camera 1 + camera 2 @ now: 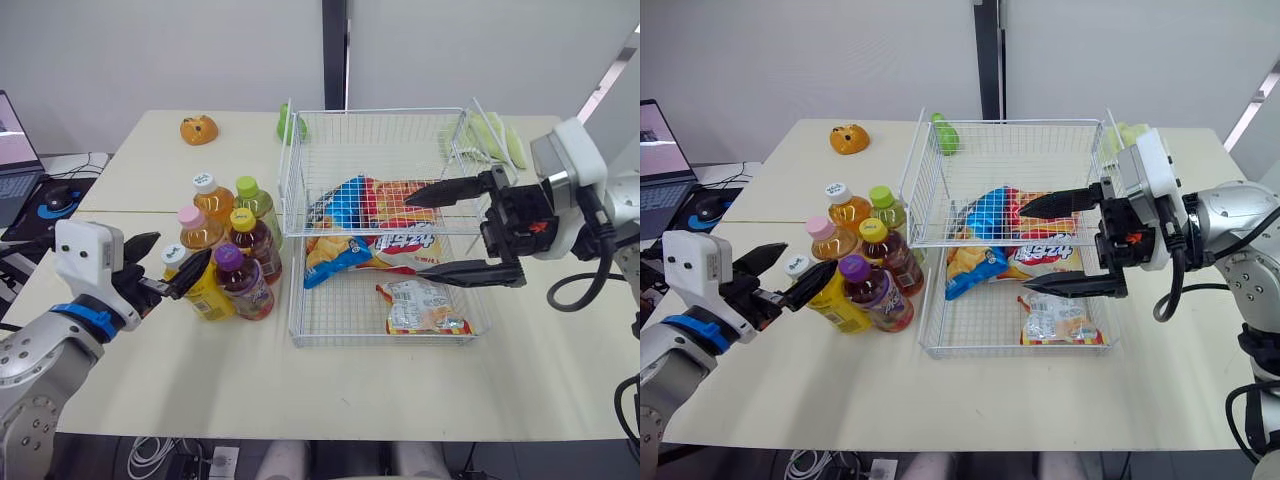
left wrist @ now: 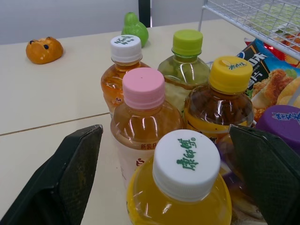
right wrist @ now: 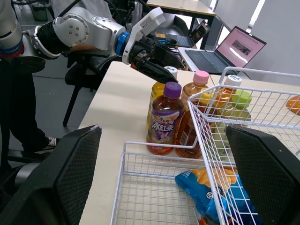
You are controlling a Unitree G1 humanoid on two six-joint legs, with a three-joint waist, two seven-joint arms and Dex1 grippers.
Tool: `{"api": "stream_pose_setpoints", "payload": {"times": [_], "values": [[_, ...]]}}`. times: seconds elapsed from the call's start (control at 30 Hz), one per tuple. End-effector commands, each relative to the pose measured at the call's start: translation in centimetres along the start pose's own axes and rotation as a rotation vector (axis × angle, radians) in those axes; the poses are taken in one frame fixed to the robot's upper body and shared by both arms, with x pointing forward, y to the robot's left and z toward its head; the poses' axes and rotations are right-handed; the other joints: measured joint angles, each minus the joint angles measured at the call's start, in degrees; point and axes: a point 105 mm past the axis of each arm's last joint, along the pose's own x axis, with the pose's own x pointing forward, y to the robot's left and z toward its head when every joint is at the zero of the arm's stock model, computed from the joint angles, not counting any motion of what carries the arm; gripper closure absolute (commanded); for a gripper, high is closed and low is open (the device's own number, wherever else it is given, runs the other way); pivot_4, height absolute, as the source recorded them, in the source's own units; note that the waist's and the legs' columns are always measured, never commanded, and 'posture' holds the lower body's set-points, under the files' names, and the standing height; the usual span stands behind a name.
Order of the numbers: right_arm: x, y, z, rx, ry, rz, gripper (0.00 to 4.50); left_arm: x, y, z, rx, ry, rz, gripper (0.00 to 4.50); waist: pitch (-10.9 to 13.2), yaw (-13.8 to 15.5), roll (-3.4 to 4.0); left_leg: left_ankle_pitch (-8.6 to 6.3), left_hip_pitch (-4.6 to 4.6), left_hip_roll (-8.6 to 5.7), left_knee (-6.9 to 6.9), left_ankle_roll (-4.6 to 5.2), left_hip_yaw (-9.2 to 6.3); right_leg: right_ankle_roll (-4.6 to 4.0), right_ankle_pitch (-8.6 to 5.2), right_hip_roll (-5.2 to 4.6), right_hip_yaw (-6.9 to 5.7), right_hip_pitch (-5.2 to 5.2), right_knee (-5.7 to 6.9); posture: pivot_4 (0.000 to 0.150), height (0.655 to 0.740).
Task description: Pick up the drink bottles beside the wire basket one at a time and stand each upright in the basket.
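Six bottles (image 1: pixel 250 245) just beside the basket (image 1: pixel 292 190); left hand (image 1: pixel 182 252) spread around one.

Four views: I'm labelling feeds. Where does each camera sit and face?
Left eye view: head, facing forward-down at table, bottles, wire basket; left tool and right tool show.
Right eye view: beside it, same scene.
Left wrist view: left wrist, facing the bottles between its open fingers.
Right wrist view: right wrist, facing across the wire basket toward the left tool.
All share the purple-capped bottle.
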Motion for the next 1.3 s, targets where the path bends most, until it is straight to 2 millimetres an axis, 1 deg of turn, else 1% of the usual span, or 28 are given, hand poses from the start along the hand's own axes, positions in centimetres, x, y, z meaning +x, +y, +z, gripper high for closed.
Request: {"api": "stream_pose_setpoints", "payload": {"times": [0.03,0.13,0.17,0.27,0.37,0.4,0.53,0.63,0.7,0.8,0.97,1.17,1.3], "values": [[0.0,0.1,1.4,-0.057,-0.015,-0.008,0.00,0.5,-0.1,0.8,0.044,-0.032,-0.015,0.03,0.00,-0.01,0.00,0.00,0.00,0.00,0.00,0.00,0.00,0.00,0.00,0.00,0.00,0.00,0.00,0.150,0.7400],[0.0,0.2,1.6,-0.059,-0.015,-0.015,0.00,1.0,-0.4,0.5,0.039,-0.030,-0.033,0.62,0.00,0.05,0.00,0.00,-0.01,0.00,0.00,0.00,-0.02,0.00,0.00,0.00,-0.02,0.00,0.00,0.150,0.7400],[0.0,0.2,1.7,-0.059,-0.015,-0.017,0.00,1.0,-0.4,0.4,0.034,-0.028,-0.037,0.88,0.00,0.06,0.00,0.00,-0.01,0.00,0.01,0.00,-0.02,0.01,0.00,0.00,-0.02,0.00,0.00,0.150,0.7400],[0.0,0.2,1.8,-0.061,-0.017,-0.025,0.00,1.2,-0.7,0.2,0.026,-0.029,-0.050,1.91,0.00,-0.03,0.00,0.00,-0.01,-0.01,0.00,0.00,0.00,0.01,0.01,0.00,0.00,-0.01,0.00,0.150,0.7400],[-0.1,0.1,2.4,-0.056,-0.039,-0.032,0.00,1.1,-0.8,0.2,0.020,-0.033,-0.054,2.87,0.00,-0.02,0.00,0.00,-0.01,0.00,0.00,0.00,-0.01,0.01,0.01,0.00,0.00,-0.02,0.00,0.150,0.7400],[-0.2,0.1,2.7,-0.052,-0.052,-0.032,0.00,1.0,-0.8,0.2,0.018,-0.034,-0.054,3.13,0.00,-0.02,0.00,0.00,-0.01,0.00,0.00,0.00,-0.01,0.01,0.01,0.00,0.00,-0.02,0.00,0.150,0.7400],[-0.5,0.2,3.3,-0.036,-0.087,-0.024,0.00,0.8,-0.8,0.3,0.009,-0.042,-0.059,3.13,0.00,0.07,0.00,0.00,-0.01,-0.02,0.00,0.01,-0.01,0.01,0.01,0.00,-0.01,0.00,-0.02,0.150,0.7400],[-0.8,0.2,3.1,-0.034,-0.086,-0.026,0.00,0.6,-0.8,0.5,0.011,-0.050,-0.063,3.13,0.00,0.07,0.00,0.00,-0.01,-0.02,0.00,0.01,-0.01,0.02,0.01,-0.01,0.00,0.00,-0.02,0.150,0.7400],[-0.9,0.2,2.8,-0.033,-0.083,-0.028,0.00,0.4,-0.7,0.9,0.019,-0.061,-0.065,3.13,0.00,0.06,0.00,0.00,-0.01,-0.01,0.00,0.01,-0.01,0.02,0.01,-0.01,-0.01,0.00,-0.01,0.150,0.7400],[-1.0,0.3,2.7,-0.036,-0.083,-0.033,0.00,-0.4,0.2,2.1,0.059,-0.067,-0.062,3.13,0.02,-0.03,-0.03,0.00,-0.04,-0.01,0.00,0.01,0.00,0.02,0.01,0.00,-0.01,-0.03,-0.02,0.150,0.7400],[-1.4,0.1,2.5,-0.040,-0.078,-0.049,0.00,-1.9,0.7,5.2,0.100,-0.049,-0.156,3.13,0.04,-0.06,-0.03,0.00,-0.07,0.03,0.00,0.01,-0.06,0.01,0.00,0.00,-0.06,-0.06,-0.01,0.150,0.7400],[-1.7,-0.2,2.3,-0.042,-0.073,-0.065,0.00,-3.5,2.2,9.2,0.111,-0.016,-0.240,3.13,0.07,-0.32,0.00,0.00,-0.06,0.01,-0.02,0.01,-0.03,0.01,0.00,0.11,-0.06,-0.06,-0.02,0.150,0.7400],[-1.8,-0.3,2.2,-0.044,-0.065,-0.080,0.00,-3.7,3.4,13.4,0.112,-0.093,-0.255,3.13,0.17,-0.44,-0.04,0.00,-0.06,0.01,-0.04,0.01,-0.05,0.01,0.00,0.12,-0.09,-0.07,-0.01,0.150,0.7400]]}}
